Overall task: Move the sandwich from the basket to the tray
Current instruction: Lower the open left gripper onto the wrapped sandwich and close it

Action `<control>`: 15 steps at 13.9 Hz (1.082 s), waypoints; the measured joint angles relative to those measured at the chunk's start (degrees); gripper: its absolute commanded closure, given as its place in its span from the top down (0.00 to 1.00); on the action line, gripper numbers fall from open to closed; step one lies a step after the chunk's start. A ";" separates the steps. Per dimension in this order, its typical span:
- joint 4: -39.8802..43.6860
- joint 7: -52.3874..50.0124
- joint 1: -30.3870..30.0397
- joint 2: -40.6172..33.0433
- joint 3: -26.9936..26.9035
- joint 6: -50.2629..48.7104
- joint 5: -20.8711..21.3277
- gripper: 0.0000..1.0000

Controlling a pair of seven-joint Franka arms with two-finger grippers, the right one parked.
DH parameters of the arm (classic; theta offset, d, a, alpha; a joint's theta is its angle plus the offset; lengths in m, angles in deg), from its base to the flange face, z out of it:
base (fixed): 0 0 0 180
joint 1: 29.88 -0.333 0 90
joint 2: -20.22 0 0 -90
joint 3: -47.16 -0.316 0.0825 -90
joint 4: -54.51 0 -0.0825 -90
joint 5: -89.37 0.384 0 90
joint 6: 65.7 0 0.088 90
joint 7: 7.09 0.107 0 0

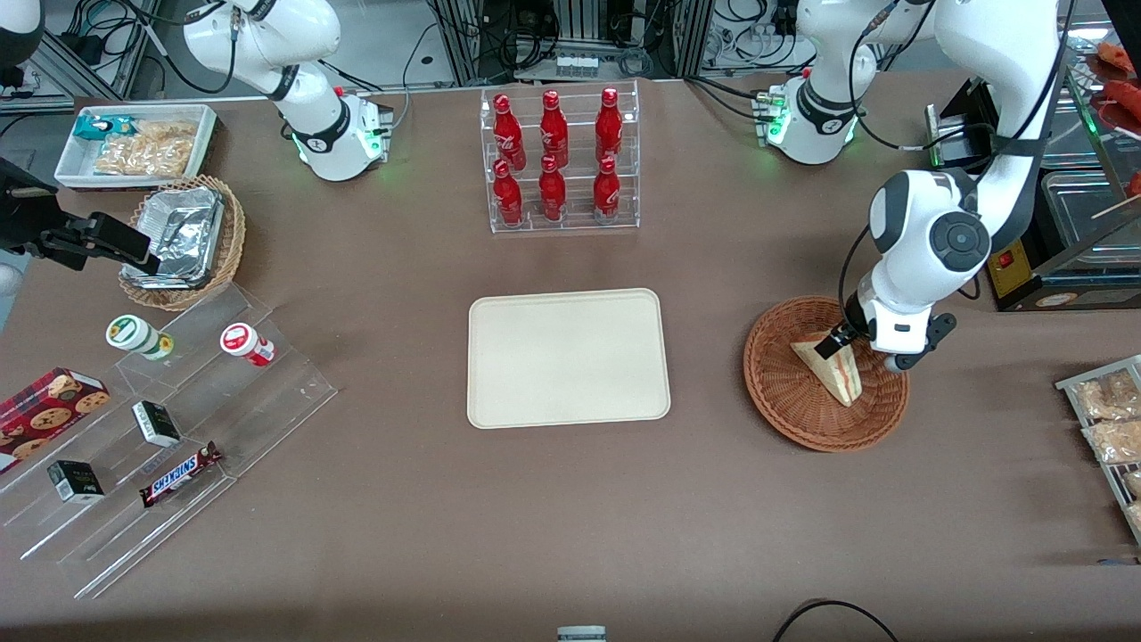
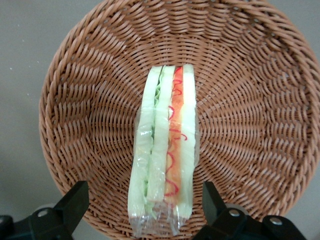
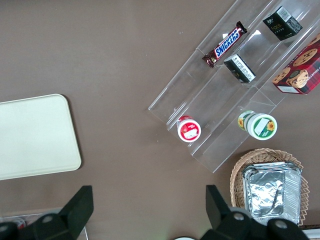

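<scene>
**Jaws open over sandwich, grasp not yet made — slip and crush risks**

Gripper (image 2: pixel 142 207) hovers low over the basket (image 1: pixel 784 401), jaws spread wide, one finger either side of the sandwich's near end, neither touching it. Wrapped sandwich (image 2: pixel 162 150) stands upright in the basket, cut edge with red, green and white layers facing the wrist camera.

Risks, as judged:
- Clear film looks slick; a shallow pinch may slide off.
- A hard squeeze could squash the bread.
- A fingertip could snag the wicker and drag the basket.

Tray (image 1: pixel 568 357) sits on the surface at 9 o'clock from the basket, well apart, empty.
</scene>
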 measured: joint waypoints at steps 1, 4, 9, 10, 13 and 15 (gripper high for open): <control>0.05 -0.31 0.00 0.69 0.00 0.42 -0.05 1.00; 0.77 -0.64 -0.01 3.15 0.00 1.26 -0.09 0.80; 3.25 -0.65 -0.01 4.96 0.00 0.97 -0.09 0.08; 4.00 -0.61 0.02 4.96 0.02 -0.22 -0.09 0.08; 9.64 -0.15 0.26 4.96 0.37 -10.75 -0.07 0.08; 12.97 2.74 1.44 4.95 0.59 -15.70 -0.03 0.08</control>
